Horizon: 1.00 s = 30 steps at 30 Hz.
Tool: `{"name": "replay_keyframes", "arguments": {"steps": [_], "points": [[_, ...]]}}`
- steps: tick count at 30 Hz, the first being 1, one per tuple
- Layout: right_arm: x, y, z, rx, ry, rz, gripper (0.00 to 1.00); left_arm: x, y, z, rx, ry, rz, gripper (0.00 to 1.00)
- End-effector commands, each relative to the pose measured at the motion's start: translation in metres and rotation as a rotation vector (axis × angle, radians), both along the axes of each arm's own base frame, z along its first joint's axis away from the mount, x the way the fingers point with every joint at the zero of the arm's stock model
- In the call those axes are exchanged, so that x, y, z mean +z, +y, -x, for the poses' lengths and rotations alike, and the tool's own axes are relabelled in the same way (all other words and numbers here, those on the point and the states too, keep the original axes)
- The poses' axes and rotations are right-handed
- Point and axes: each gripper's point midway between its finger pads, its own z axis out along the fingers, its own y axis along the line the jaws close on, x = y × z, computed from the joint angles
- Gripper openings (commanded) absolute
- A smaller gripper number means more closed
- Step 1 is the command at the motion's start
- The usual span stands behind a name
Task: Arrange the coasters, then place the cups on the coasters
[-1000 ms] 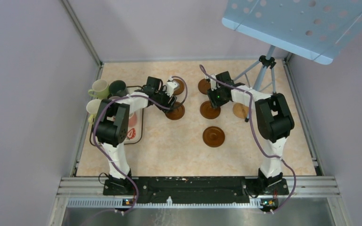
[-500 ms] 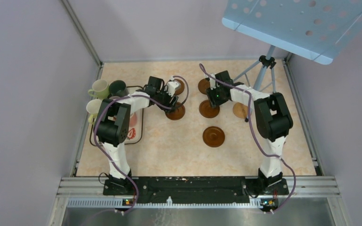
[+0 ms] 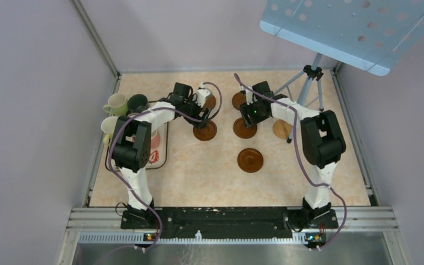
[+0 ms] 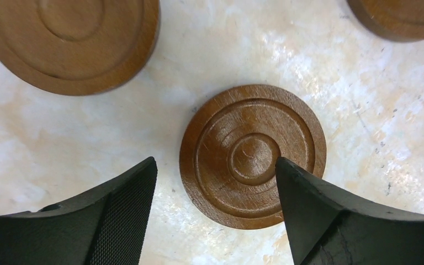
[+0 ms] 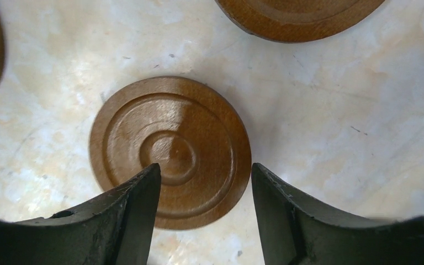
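Several dark brown coasters lie flat on the marble table: one point(image 3: 205, 131) below my left gripper point(image 3: 201, 116), one point(image 3: 245, 128) below my right gripper point(image 3: 248, 115), others at the back point(image 3: 238, 100) and nearer point(image 3: 250, 160). A lighter tan coaster point(image 3: 281, 129) lies to the right. In the left wrist view the left gripper point(image 4: 215, 163) is open over a coaster point(image 4: 253, 156), gripping nothing. The right gripper point(image 5: 205, 165) is open above its coaster point(image 5: 170, 152). The cups stand at the far left: light green point(image 3: 116, 103), dark green point(image 3: 138, 102), another pale one point(image 3: 109, 126).
A white printed tray point(image 3: 158, 157) lies under the left arm. A tripod point(image 3: 309, 83) stands at the back right under a blue perforated panel point(image 3: 353, 30). Walls close in the table on the left, back and right.
Both grippers have opened over the coasters beneath them. The left gripper has shifted slightly toward the back, still over its coaster; the right one has barely moved.
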Motion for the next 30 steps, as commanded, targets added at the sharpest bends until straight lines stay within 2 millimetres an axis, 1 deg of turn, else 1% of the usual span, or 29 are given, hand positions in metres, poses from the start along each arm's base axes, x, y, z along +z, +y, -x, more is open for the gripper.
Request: {"name": "replay_keyframes", "arguments": {"steps": [1,3,4,6,8,10,11,14,16,20,22,25,30], "points": [[0.091,0.010,-0.015,0.023,-0.163,-0.103,0.62,0.064,-0.011,-0.009,-0.030,-0.111,0.057,0.86],[0.102,0.000,-0.012,0.026,-0.177,-0.097,0.62,0.075,-0.019,0.000,-0.091,-0.125,0.084,0.87],[0.104,-0.009,-0.010,0.022,-0.179,-0.087,0.62,0.076,-0.024,0.009,-0.125,-0.124,0.097,0.88],[0.104,-0.027,-0.004,0.015,-0.176,-0.061,0.62,0.080,-0.037,0.027,-0.197,-0.127,0.121,0.90],[0.099,-0.046,0.004,0.009,-0.161,-0.031,0.61,0.078,-0.053,0.047,-0.266,-0.124,0.133,0.90],[0.088,-0.066,0.014,-0.002,-0.137,0.020,0.60,0.073,-0.071,0.065,-0.328,-0.118,0.126,0.90],[0.086,-0.075,0.017,-0.009,-0.141,0.051,0.60,0.070,-0.083,0.076,-0.365,-0.114,0.121,0.90],[0.070,-0.092,0.027,-0.013,-0.122,0.113,0.60,0.065,-0.107,0.093,-0.425,-0.110,0.126,0.90],[0.059,-0.097,0.033,-0.014,-0.097,0.136,0.59,0.062,-0.120,0.103,-0.461,-0.095,0.140,0.90],[0.042,-0.103,0.034,-0.023,-0.067,0.152,0.59,0.051,-0.149,0.126,-0.563,-0.119,0.108,0.90],[0.033,-0.105,0.035,-0.030,-0.050,0.160,0.59,0.046,-0.160,0.130,-0.573,-0.142,0.084,0.90],[0.019,-0.106,0.036,-0.034,-0.010,0.150,0.58,0.042,-0.174,0.130,-0.579,-0.162,0.065,0.89],[0.005,-0.106,0.038,-0.043,0.034,0.127,0.58,0.034,-0.193,0.145,-0.647,-0.211,0.040,0.89]]}}
